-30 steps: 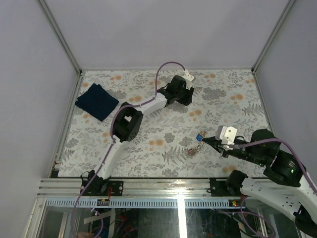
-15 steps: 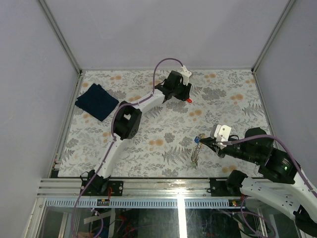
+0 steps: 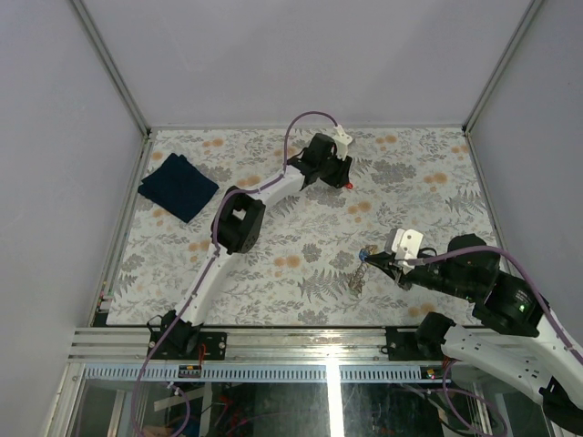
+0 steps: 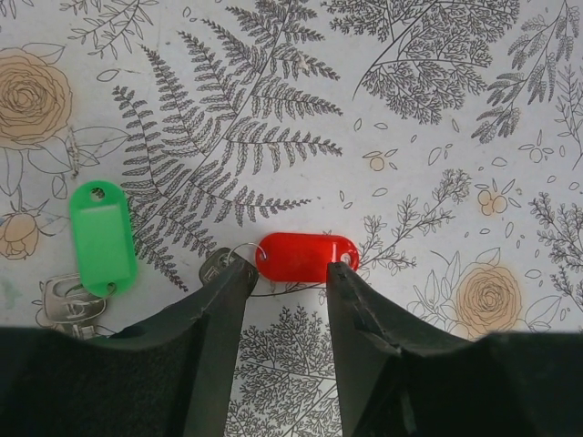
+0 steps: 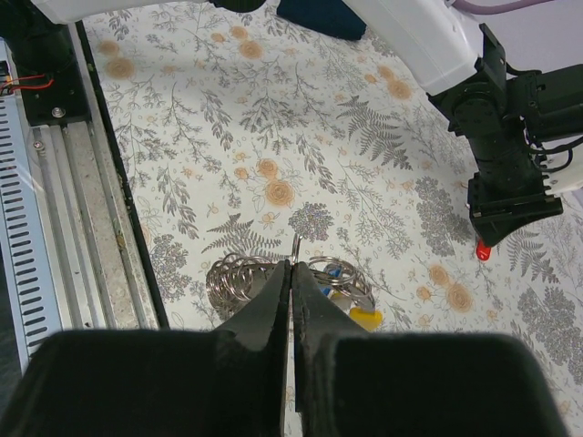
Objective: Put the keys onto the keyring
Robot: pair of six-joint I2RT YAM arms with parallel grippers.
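Between the left pincer's (image 4: 289,273) jaws lies a glossy oval red tag (image 4: 305,255).

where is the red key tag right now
In the left wrist view the red key tag lies at the tips of the open left gripper, with the green tag further left in the picture.

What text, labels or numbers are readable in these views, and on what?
None readable.
The green tag and red tag show blank faces in the left wrist view.
The key head beside the green tag is too blurred to show any stamp.
The tablecloth bears only a floral print.
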